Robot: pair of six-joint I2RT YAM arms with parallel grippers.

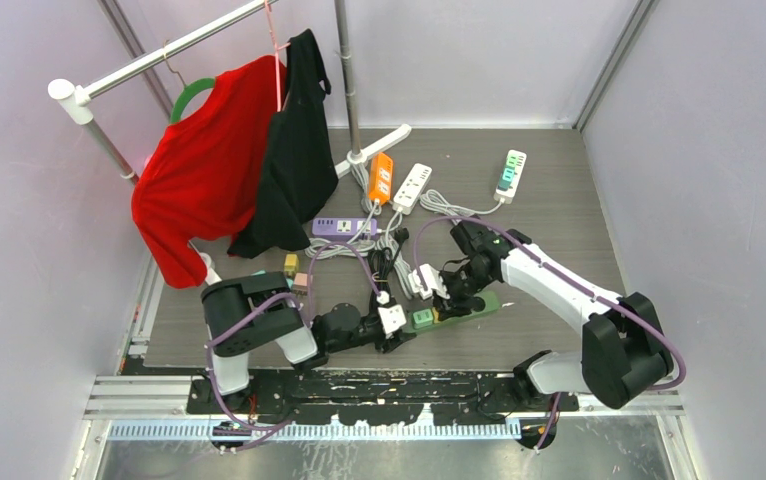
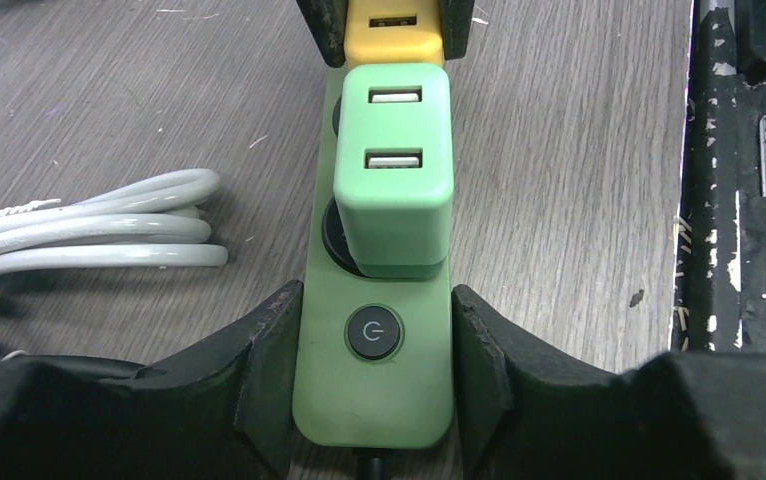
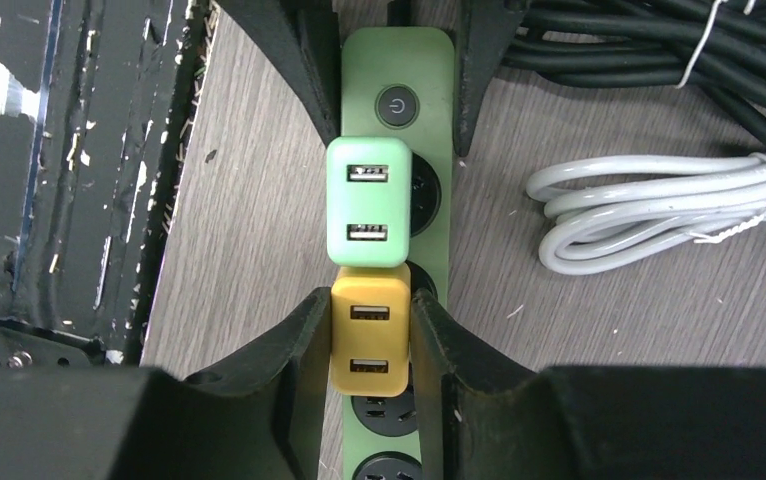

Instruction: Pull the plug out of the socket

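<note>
Right gripper (image 3: 371, 318) fingers, closest in its wrist view, are clamped on the two flat sides of the yellow plug (image 3: 367, 365). It sits in the green power strip (image 3: 429, 80) near the tabletop's near edge, touching a green plug (image 3: 367, 200) beside it. Left gripper (image 2: 374, 325) squeezes the strip's switch end, closed only as far as its width allows. The yellow plug looks like a small, light, rigid plastic block with smooth, probably slippery sides. Its pins likely hold firmly, so a straight pull away from the strip suits it. No true container shows: two sockets are filled, and the empty sockets (image 3: 384, 412) past the yellow plug are bare.
</note>
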